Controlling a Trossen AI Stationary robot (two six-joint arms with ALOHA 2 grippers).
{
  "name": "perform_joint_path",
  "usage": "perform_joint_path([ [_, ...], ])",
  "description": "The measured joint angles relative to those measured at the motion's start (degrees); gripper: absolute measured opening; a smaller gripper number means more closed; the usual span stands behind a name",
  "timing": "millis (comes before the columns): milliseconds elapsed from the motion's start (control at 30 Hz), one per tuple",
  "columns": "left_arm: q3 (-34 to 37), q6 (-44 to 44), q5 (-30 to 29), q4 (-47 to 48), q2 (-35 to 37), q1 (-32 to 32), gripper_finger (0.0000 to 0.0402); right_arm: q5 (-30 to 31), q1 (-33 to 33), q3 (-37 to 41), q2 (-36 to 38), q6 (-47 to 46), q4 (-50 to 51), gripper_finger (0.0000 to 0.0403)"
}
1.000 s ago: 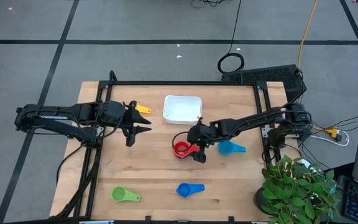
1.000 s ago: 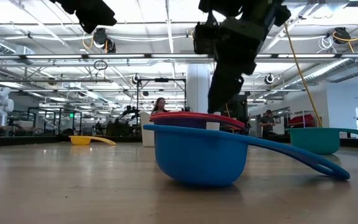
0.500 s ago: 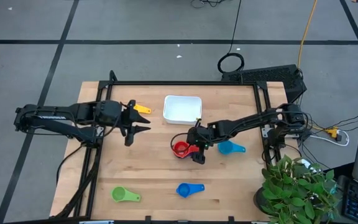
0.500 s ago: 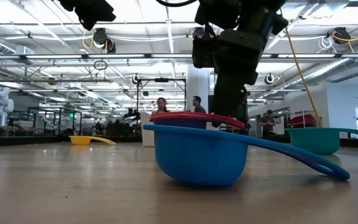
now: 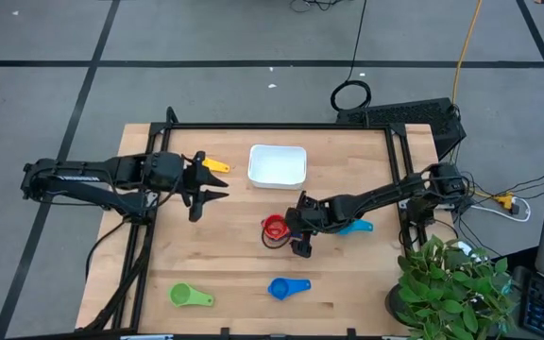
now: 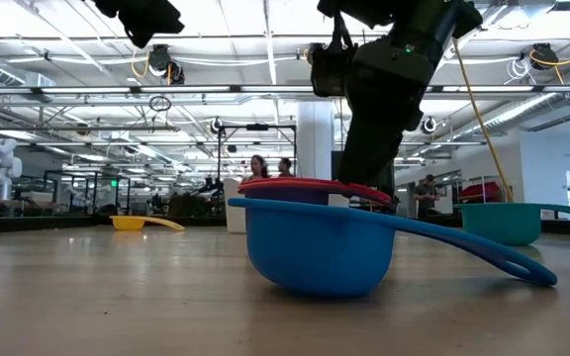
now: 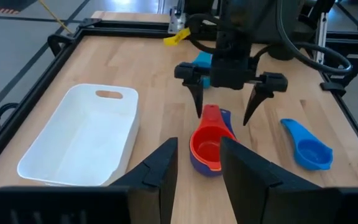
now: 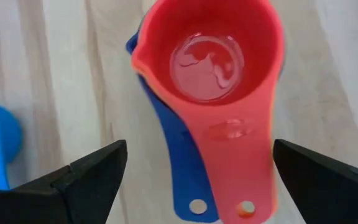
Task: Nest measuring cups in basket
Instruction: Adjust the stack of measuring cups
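Note:
A red measuring cup (image 8: pixel 210 56) sits nested in a navy one (image 8: pixel 166 168) on the wood at mid-table (image 5: pixel 274 227). My right gripper (image 8: pixel 199 149) hangs open just above them, tilted down, one finger on each side of the red handle (image 7: pixel 211 115) and touching nothing. My left gripper (image 5: pixel 217 185) waits open above the table's left part, beside a yellow cup (image 5: pixel 216 165). The white basket (image 5: pixel 253 166) stands at the far middle with nothing in it. Teal (image 5: pixel 355 227), blue (image 5: pixel 287 288) and green (image 5: pixel 188 296) cups lie apart on the table.
A black frame (image 5: pixel 281 126) runs around the table's edges. A potted plant (image 5: pixel 456 283) stands at the near right corner. In the low view the blue cup (image 6: pixel 315 247) fills the foreground, with people in the room far behind.
My right gripper has shifted a little toward the table's near edge and rolled slightly, staying open over the red cup's handle. The cups have kept their places.

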State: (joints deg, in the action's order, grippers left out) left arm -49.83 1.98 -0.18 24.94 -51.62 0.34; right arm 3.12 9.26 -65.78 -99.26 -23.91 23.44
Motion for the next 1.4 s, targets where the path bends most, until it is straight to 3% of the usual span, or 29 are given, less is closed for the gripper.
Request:
perform_joint_path([
  [367,-0.06,-0.02,-1.39,-0.98,1.08,0.0,0.012,1.31,0.15,1.38,-4.14,-2.4,-1.76,0.0393],
  [833,-0.06,0.04,-1.41,-1.06,1.08,0.0,0.012,4.65,-0.18,1.36,-4.17,-0.5,-1.53,0.0386],
  [1400,-0.06,0.07,-1.49,-1.19,1.08,0.0,0.012,4.37,-0.31,1.36,-4.17,6.67,-0.2,0.0203],
])
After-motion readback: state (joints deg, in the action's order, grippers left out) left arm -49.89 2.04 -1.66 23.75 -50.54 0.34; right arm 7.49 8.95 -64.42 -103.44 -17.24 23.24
